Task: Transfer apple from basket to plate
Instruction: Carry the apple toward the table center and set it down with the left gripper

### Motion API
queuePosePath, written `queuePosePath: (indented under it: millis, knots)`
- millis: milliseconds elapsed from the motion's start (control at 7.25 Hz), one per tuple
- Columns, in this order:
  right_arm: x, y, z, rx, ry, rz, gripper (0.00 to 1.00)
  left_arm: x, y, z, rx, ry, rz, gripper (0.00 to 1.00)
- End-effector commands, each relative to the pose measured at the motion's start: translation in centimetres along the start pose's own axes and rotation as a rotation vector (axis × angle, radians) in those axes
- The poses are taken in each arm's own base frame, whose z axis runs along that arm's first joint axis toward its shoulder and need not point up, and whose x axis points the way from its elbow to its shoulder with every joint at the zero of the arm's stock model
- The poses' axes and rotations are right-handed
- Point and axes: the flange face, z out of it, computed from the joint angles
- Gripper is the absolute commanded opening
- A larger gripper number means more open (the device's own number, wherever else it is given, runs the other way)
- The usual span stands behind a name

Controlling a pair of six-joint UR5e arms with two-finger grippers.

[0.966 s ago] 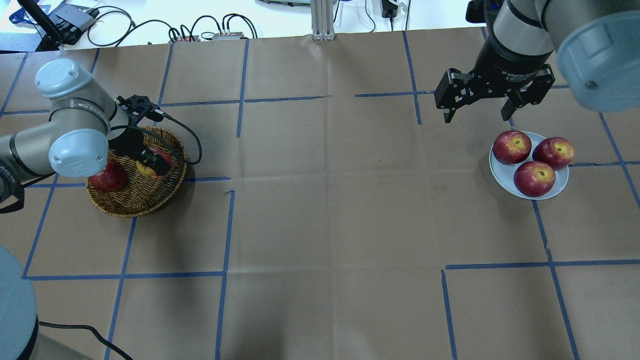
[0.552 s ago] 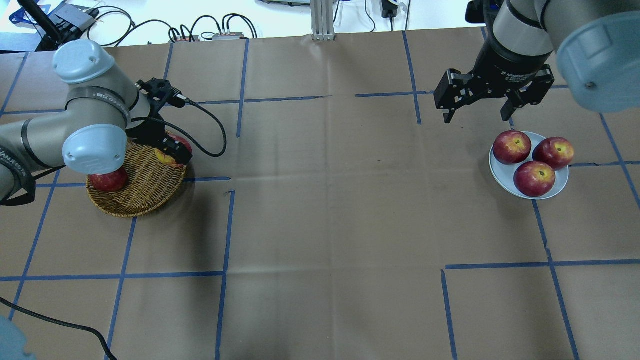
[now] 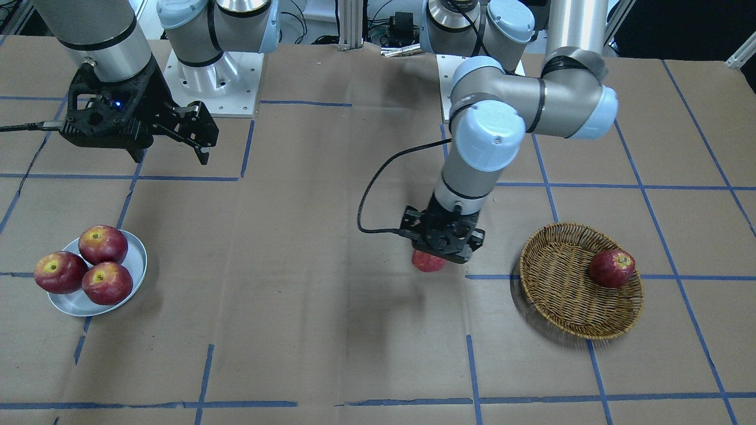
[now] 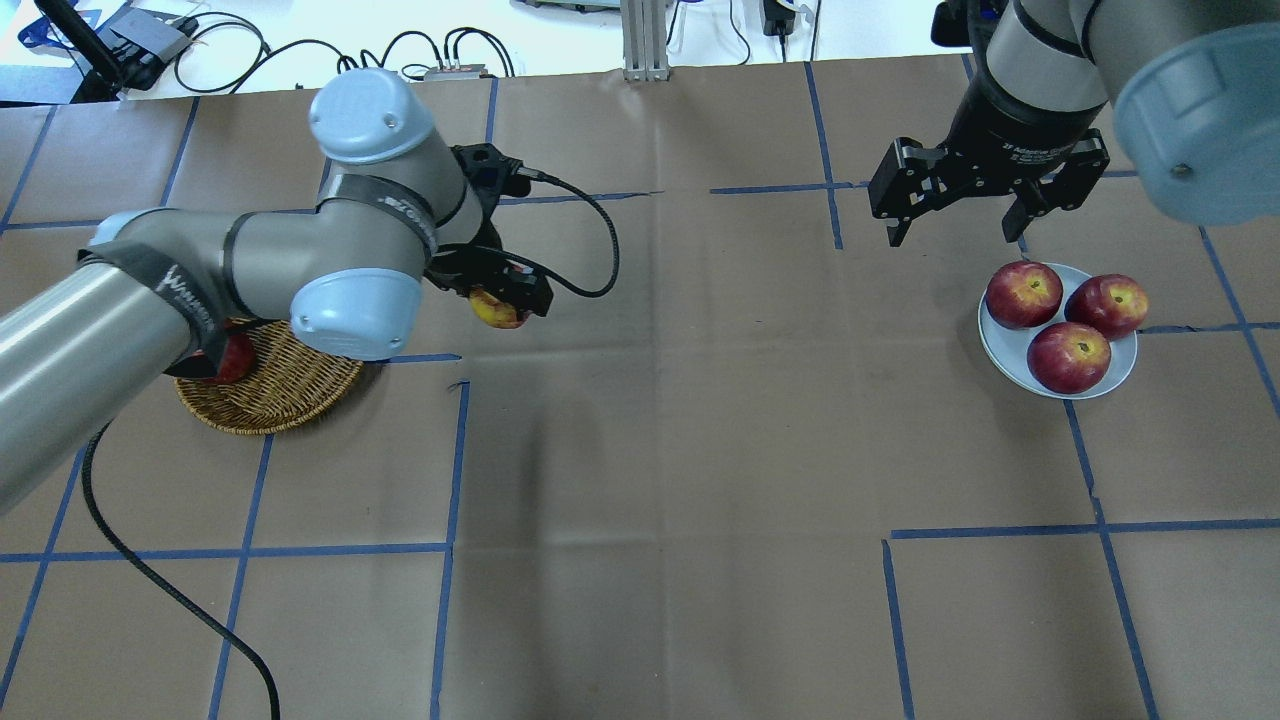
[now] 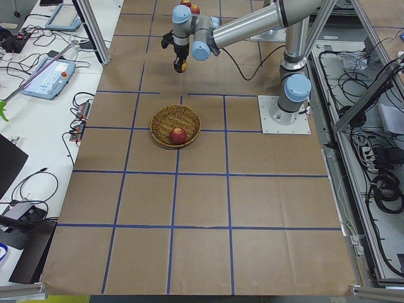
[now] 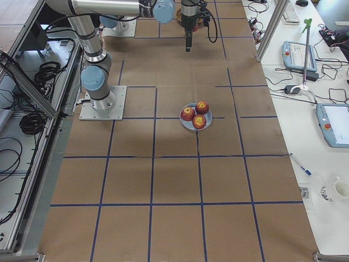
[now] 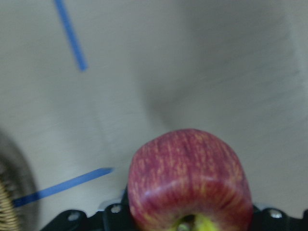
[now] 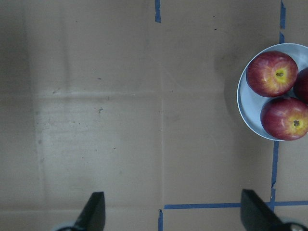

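- One apple is clamped in the left end effector and held above the worktop, just beside the basket and outside its rim.
- One darker apple is seen lying in the basket.
- Three red apples are carried on the plate, well apart from the basket.
- The right end effector is spread wide near the plate, with nothing held.

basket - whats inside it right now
One dark red apple lies in the basket, toward one side; the rest shows bare wicker. The left arm covers part in the overhead view; the front view shows it whole.
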Motion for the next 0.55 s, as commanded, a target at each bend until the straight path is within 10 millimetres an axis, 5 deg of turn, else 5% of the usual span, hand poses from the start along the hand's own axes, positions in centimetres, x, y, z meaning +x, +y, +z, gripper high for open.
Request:
queuePosePath:
  millis: [0,138,414]
  knots:
    - [-0.1,0.0,0.0,0.0,0.0,-0.001,1.0,9.5,-3.4,4.7,-0.006,0.001,-0.02,0.44]
    - [-0.1,0.0,0.0,0.0,0.0,-0.001,1.0,12.7,-4.6,7.4,-0.014,-0.005,-0.005,0.44]
    - [-0.1,0.0,0.0,0.0,0.0,-0.001,1.0,13.6,-4.8,10.3,-0.046,-0.031,0.019,0.44]
